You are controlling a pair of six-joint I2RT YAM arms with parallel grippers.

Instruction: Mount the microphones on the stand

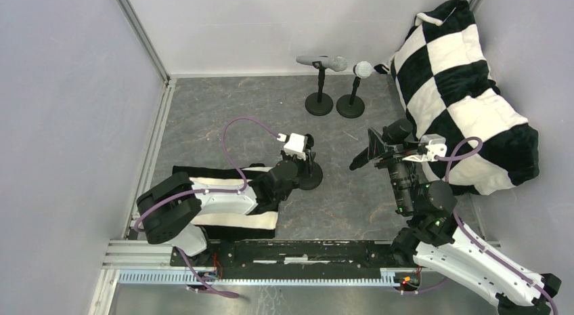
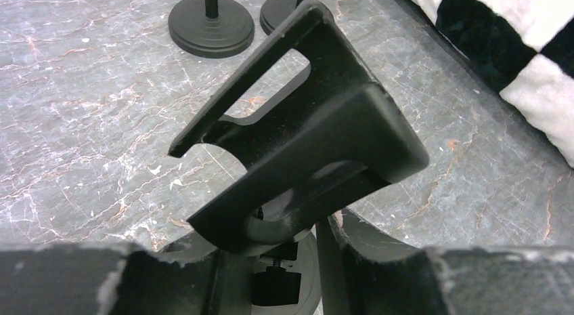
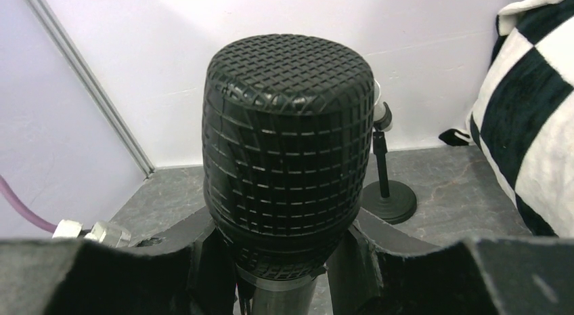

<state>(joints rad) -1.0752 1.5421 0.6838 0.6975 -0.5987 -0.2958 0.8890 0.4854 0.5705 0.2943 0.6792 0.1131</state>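
Black mesh-headed stick microphone (image 3: 288, 145), clamped just below its head in the right gripper (image 3: 284, 250), above the right part of the grey marbled table (image 1: 223, 112). We judge it rigid, light and smooth-barrelled: hold the barrel, not the mesh. The left gripper (image 2: 274, 250) pinches the empty black clip stand (image 2: 304, 145).

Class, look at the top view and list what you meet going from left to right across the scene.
Corner post → striped cloth → near stand → black mic → checked cushion
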